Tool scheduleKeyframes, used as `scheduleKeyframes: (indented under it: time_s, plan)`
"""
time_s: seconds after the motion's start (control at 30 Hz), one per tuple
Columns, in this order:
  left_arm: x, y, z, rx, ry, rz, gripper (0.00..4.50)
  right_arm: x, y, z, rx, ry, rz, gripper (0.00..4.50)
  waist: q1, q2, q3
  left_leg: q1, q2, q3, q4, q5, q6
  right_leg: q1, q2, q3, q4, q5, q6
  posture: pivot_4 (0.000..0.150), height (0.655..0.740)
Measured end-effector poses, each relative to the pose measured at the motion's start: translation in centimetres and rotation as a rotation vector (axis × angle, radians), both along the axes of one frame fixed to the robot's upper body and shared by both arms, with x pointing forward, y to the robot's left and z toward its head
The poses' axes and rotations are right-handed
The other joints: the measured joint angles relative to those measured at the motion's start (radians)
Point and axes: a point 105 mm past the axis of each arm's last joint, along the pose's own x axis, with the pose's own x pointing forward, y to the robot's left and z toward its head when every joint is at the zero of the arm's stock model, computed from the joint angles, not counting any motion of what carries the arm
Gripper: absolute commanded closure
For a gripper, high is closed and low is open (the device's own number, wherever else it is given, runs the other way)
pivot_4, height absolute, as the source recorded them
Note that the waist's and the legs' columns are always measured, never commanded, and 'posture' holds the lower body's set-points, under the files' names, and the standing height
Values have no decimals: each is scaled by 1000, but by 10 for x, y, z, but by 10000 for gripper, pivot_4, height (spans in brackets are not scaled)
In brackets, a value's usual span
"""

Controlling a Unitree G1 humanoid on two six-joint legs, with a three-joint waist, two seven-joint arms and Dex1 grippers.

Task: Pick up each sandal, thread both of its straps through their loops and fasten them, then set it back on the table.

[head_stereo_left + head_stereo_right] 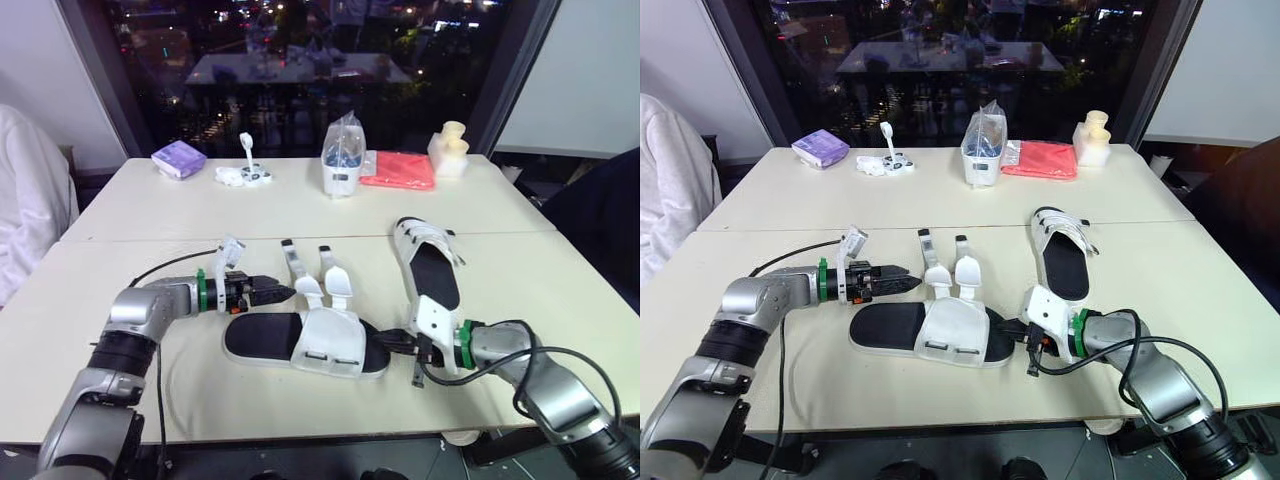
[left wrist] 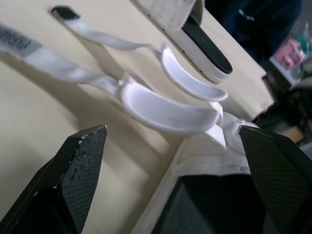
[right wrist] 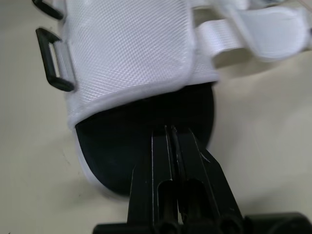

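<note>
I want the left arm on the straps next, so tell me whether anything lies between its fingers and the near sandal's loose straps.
Nothing visible does: the left gripper, fingers open, faces the loose straps of the near sandal across bare table.

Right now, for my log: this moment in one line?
left pincer: open, by straps | right pincer: shut, at near sandal end | far sandal: on table

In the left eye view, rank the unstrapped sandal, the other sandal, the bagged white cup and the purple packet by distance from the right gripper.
1. unstrapped sandal, at the right gripper, front centre
2. other sandal, just behind, right side
3. bagged white cup, far centre
4. purple packet, far left
</note>
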Motion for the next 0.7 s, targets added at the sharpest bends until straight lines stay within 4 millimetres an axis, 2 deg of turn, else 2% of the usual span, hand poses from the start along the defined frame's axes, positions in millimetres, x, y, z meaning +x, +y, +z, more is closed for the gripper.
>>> scheduleKeyframes:
  time_s: [0.1,0.23,0.37,0.43,0.57,0.7]
  plan:
    - [6,-2,-5,2,32,27,0,1,3,-2,-15,-19,26,44221,4,0,0,0,0,0,0,0,0,0,0,0,0,0,0,1500,7400]
    - [8,-15,-12,-27,139,22,0,2,8,-3,-29,-48,60,44221,6,-1,-1,1,0,0,0,0,0,0,0,0,0,0,0,1500,7400]
    - [9,-22,-12,-45,187,20,0,3,13,-4,-23,-57,76,44221,2,-1,-1,1,0,0,0,0,0,0,0,0,0,0,0,1500,7400]
    - [17,-25,-13,-80,251,66,0,3,15,-5,-36,-67,89,44221,5,-1,-1,1,0,0,0,0,-1,1,0,0,0,0,0,1500,7400]
    - [28,-44,-19,-159,371,135,0,5,21,-5,-48,-83,116,44221,9,-2,-1,1,0,-1,0,0,-1,2,0,0,0,0,0,1500,7400]
    - [38,-49,-18,-219,421,196,0,5,24,-5,-56,-89,126,44221,7,-2,-1,2,0,-1,0,1,-1,2,0,0,0,0,0,1500,7400]
